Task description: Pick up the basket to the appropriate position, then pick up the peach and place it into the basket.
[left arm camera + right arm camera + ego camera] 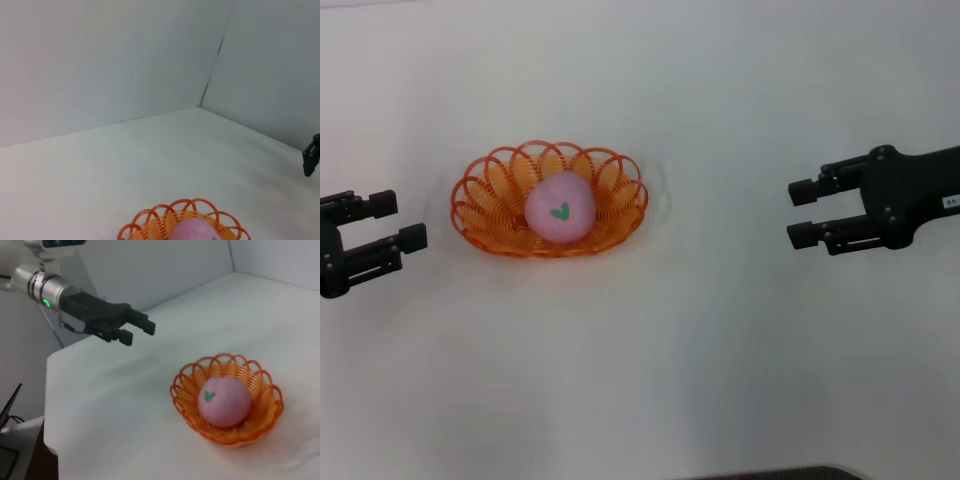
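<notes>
The orange wire basket (485,195) stands on the white table, left of centre. The pale-pink peach (560,206) with its green heart mark lies inside it. My left gripper (403,221) is open and empty, a short way left of the basket. My right gripper (802,212) is open and empty, well to the right of the basket. The right wrist view shows the basket (265,390), the peach (225,401) and the left gripper (140,332) beyond them. The left wrist view shows the basket rim (165,212) and the top of the peach (192,231).
The white table (720,380) has nothing else on it. White walls (100,60) stand behind the table. The table edge (50,390) shows in the right wrist view, with a dark object at the front edge (780,474) in the head view.
</notes>
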`<action>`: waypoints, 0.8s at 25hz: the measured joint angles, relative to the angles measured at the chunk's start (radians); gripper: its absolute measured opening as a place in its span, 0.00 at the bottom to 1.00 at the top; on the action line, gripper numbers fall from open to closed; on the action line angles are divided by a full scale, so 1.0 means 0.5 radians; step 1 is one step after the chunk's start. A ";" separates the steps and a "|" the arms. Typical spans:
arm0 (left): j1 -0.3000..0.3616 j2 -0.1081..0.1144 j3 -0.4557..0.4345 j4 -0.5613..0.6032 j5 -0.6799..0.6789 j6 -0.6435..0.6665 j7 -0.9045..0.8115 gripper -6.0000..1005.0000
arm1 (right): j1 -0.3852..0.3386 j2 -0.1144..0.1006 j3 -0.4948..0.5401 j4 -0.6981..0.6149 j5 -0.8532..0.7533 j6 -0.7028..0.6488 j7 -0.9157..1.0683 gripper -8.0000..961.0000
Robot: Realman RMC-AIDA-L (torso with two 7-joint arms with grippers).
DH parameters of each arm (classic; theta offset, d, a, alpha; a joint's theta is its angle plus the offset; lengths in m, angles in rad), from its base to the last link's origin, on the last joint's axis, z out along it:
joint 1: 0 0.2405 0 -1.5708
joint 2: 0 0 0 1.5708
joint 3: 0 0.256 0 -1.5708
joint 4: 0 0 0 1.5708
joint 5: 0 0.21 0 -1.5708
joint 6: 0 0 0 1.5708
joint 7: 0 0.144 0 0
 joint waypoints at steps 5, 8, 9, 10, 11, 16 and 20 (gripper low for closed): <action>-0.003 0.002 0.000 -0.005 0.004 0.000 -0.016 0.62 | -0.015 0.012 0.021 0.011 -0.001 0.031 -0.021 0.66; -0.003 0.004 0.008 -0.040 0.017 0.004 -0.016 0.62 | -0.005 0.021 0.022 0.012 -0.001 0.055 -0.023 0.66; -0.003 0.006 0.009 -0.050 0.022 0.010 -0.016 0.62 | -0.002 0.024 0.022 0.012 -0.001 0.063 -0.027 0.66; -0.003 0.008 0.011 -0.056 0.028 0.016 -0.016 0.62 | 0.000 0.029 0.023 0.012 0.000 0.071 -0.032 0.66; -0.003 0.008 0.011 -0.056 0.028 0.016 -0.016 0.61 | 0.001 0.032 0.023 0.013 0.002 0.075 -0.036 0.66; -0.015 0.010 0.017 -0.079 0.116 0.043 -0.018 0.61 | 0.017 0.043 0.040 0.013 0.009 0.084 -0.046 0.66; -0.025 0.012 0.016 -0.106 0.141 0.044 -0.020 0.61 | 0.023 0.048 0.049 0.013 0.010 0.091 -0.049 0.66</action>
